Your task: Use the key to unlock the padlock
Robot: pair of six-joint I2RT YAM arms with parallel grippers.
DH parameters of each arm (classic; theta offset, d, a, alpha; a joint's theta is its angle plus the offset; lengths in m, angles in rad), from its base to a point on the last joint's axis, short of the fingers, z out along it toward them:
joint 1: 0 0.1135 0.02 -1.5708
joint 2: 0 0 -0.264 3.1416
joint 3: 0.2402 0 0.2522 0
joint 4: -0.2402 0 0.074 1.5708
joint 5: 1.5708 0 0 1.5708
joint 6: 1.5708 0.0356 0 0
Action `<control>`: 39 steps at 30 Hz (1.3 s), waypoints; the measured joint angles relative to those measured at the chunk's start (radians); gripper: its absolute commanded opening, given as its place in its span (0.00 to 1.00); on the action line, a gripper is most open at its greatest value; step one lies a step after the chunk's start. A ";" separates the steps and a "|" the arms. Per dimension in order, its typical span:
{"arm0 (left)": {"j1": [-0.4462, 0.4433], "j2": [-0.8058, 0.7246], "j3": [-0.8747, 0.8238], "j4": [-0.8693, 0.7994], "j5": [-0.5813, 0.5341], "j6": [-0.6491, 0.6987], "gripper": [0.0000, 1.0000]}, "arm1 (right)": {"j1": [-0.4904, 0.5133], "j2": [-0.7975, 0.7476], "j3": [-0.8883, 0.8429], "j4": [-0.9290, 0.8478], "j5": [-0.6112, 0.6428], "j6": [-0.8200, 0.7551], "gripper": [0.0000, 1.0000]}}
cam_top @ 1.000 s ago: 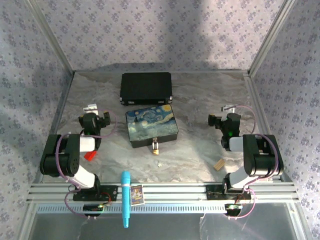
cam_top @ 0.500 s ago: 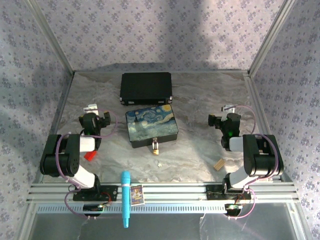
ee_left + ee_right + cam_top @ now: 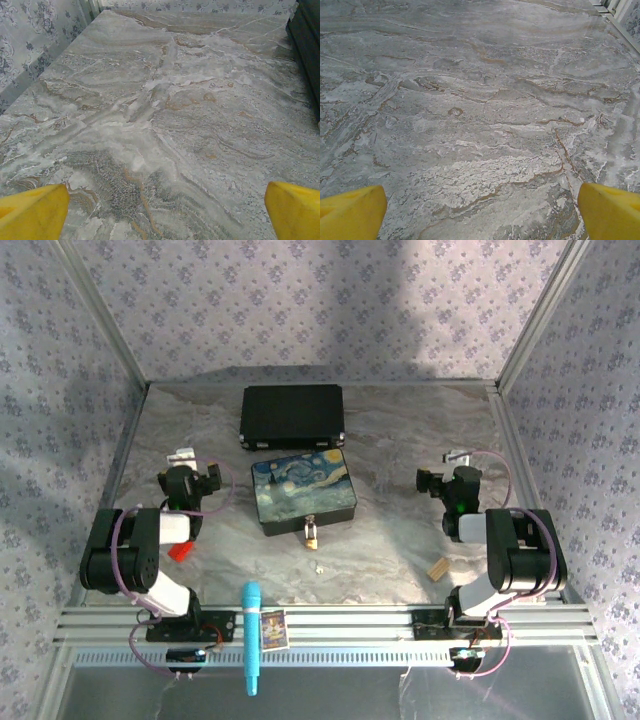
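Observation:
The small brass padlock hangs at the front edge of the painted starry-night box, mid-table. The tiny silvery key lies on the marble just in front of it. My left gripper rests folded to the left of the box, well apart from both. In the left wrist view it stands open, yellow fingertips wide over bare marble. My right gripper sits folded to the right, also open, with its fingertips spread and nothing between them.
A black case lies behind the painted box; its edge shows at the right of the left wrist view. A red piece lies by the left arm and a tan wooden block by the right. A blue marker and a card rest on the front rail.

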 measured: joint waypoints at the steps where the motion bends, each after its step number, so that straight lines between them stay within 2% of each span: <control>1: 0.000 0.000 0.000 0.000 0.000 0.000 1.00 | 0.000 0.000 0.000 0.000 0.000 0.000 0.99; 20: 0.000 -0.014 -0.007 -0.004 -0.002 0.000 1.00 | -0.001 -0.016 0.000 -0.012 -0.008 0.000 0.99; 29: -0.002 -0.336 -0.024 -0.183 -0.054 -0.040 1.00 | 0.008 -0.273 0.018 -0.190 -0.009 -0.002 0.99; 32: -0.003 -0.429 0.009 -0.306 -0.041 -0.119 1.00 | 0.010 -0.359 0.068 -0.328 -0.019 0.040 0.99; 35: -0.003 -0.530 0.048 -0.452 0.002 -0.286 1.00 | 0.000 -0.410 0.161 -0.503 -0.026 0.144 0.99; 39: -0.005 -0.627 0.060 -0.594 0.123 -0.503 1.00 | -0.011 -0.431 0.240 -0.655 -0.132 0.232 0.99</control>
